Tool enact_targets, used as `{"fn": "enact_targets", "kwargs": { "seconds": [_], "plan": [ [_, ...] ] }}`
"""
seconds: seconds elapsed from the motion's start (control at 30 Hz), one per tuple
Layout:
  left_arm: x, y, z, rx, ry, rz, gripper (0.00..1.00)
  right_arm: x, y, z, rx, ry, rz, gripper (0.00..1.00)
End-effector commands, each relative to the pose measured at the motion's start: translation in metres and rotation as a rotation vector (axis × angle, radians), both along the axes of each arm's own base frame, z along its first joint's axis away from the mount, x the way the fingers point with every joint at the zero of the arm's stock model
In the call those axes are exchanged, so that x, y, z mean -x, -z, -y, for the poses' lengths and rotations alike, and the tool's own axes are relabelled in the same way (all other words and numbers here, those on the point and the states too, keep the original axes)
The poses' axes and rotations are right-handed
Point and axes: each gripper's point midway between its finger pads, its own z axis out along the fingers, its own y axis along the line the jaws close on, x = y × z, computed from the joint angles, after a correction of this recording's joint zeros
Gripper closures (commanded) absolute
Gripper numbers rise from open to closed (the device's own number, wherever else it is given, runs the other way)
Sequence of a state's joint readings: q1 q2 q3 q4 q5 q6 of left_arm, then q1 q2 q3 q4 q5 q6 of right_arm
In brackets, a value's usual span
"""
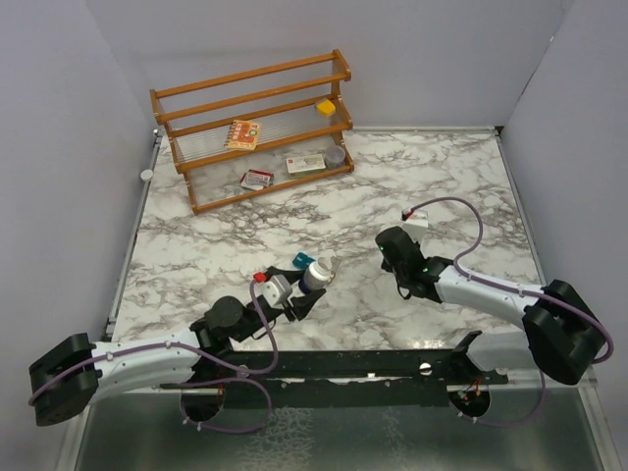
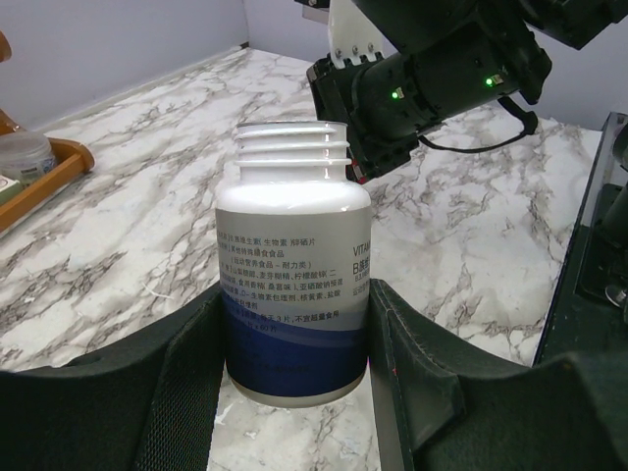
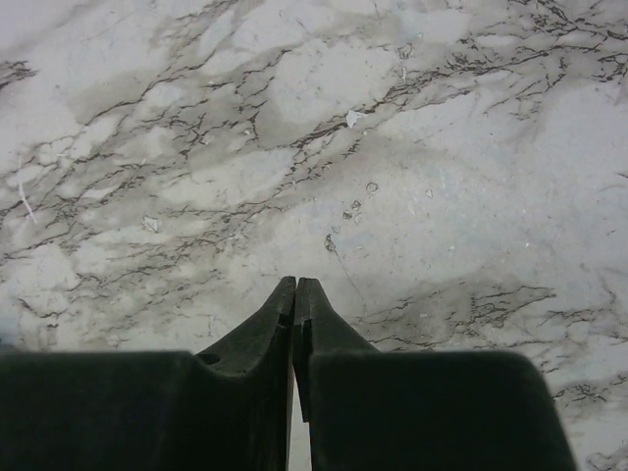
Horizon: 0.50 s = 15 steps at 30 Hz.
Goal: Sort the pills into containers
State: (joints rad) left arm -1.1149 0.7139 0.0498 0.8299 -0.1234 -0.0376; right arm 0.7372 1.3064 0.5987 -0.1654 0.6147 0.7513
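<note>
A white pill bottle (image 2: 292, 255) with a dark blue lower band and a ribbed white top is held in the air above the marble table. My left gripper (image 2: 294, 339) is shut on its lower body, one pad against each side. In the top view the bottle (image 1: 316, 272) is left of the table's middle, with the left gripper (image 1: 312, 287) round it. A small teal-blue piece of the containers (image 1: 299, 260) shows just behind the bottle, mostly hidden. My right gripper (image 3: 294, 287) is shut and empty, close above bare marble. It sits to the right of the bottle (image 1: 392, 244). No pills show.
A wooden rack (image 1: 257, 128) stands at the back left with small boxes, a yellow item and a greyish round container (image 1: 336, 154). A white tag (image 1: 415, 220) lies on a purple cable at right. A small white round thing (image 1: 145, 175) sits at the left edge.
</note>
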Motion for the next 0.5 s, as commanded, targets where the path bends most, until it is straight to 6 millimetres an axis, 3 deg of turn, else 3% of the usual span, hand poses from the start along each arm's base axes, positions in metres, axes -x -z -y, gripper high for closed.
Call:
{"fn": "enact_targets", "kwargs": {
  "seconds": [0.0,0.3,0.47],
  "plan": [
    [-0.014,-0.036,0.011,0.030,-0.042,0.060,1.00,-0.006,-0.033,-0.013,-0.029,-0.056,0.062,0.96],
    [-0.017,-0.107,0.050,0.075,0.040,0.230,1.00,-0.021,-0.095,-0.018,0.001,-0.111,0.176,0.95],
    [-0.011,-0.143,0.059,0.122,0.080,0.294,1.00,-0.024,-0.102,-0.022,0.005,-0.121,0.188,0.95]
  ]
}}
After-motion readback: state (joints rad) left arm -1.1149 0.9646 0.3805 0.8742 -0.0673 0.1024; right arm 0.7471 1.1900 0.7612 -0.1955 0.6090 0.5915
